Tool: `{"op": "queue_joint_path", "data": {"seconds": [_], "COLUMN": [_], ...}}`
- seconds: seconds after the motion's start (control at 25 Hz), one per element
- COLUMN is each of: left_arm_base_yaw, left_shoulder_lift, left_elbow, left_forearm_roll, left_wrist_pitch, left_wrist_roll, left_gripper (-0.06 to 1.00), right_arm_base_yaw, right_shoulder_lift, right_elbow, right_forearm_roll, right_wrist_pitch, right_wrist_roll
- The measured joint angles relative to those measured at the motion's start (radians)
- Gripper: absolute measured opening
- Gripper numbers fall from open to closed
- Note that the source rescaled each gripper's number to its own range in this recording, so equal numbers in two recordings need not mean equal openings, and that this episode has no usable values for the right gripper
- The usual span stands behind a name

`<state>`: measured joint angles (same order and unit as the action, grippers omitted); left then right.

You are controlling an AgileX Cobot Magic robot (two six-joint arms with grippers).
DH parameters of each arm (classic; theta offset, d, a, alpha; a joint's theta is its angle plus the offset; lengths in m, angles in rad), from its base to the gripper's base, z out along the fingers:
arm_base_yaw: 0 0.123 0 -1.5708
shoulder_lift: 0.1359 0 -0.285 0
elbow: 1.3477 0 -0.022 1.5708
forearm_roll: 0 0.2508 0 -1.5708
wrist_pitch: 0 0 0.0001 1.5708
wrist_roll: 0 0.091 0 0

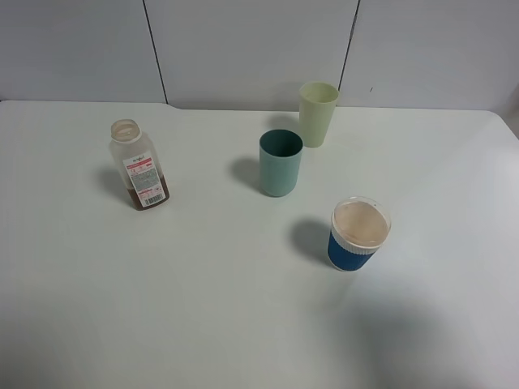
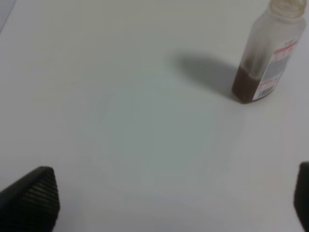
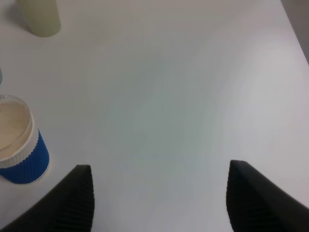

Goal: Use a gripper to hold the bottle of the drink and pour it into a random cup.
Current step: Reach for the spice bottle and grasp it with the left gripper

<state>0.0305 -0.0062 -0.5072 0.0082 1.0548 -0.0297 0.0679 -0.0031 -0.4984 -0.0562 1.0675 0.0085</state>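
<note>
The bottle of the drink (image 1: pixel 139 165) stands upright and uncapped on the left of the white table, with brown liquid low inside; the left wrist view shows the bottle (image 2: pixel 268 53) too. The teal cup (image 1: pixel 280 162) stands near the table's middle. Neither arm shows in the exterior high view. My left gripper (image 2: pixel 176 203) is open, its ribbed fingertips (image 2: pixel 34 195) wide apart over bare table, well short of the bottle. My right gripper (image 3: pixel 159 203) is also open, with nothing between its fingers (image 3: pixel 72 198).
A pale yellow-green tumbler (image 1: pixel 317 113) stands behind the teal cup. A blue-sleeved cup with a clear lid (image 1: pixel 358 233) sits in front and to the right, and the blue-sleeved cup (image 3: pixel 19 140) lies well away from my right gripper. The table's far edge meets a grey wall (image 1: pixel 243 49).
</note>
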Motion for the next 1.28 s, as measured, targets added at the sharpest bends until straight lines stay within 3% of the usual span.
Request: {"op": "queue_joint_path", "data": {"seconds": [1.28], "left_arm_base_yaw": [0.000], "left_shoulder_lift": [0.000], "left_elbow": [0.000], "left_forearm_roll": [0.000], "left_wrist_pitch": [0.000], "left_wrist_roll": [0.000], "left_gripper": [0.98], "right_arm_base_yaw": [0.000], "right_shoulder_lift": [0.000], "right_elbow": [0.000], "right_forearm_roll": [0.000], "right_wrist_pitch": [0.000], "right_wrist_roll": [0.000]}}
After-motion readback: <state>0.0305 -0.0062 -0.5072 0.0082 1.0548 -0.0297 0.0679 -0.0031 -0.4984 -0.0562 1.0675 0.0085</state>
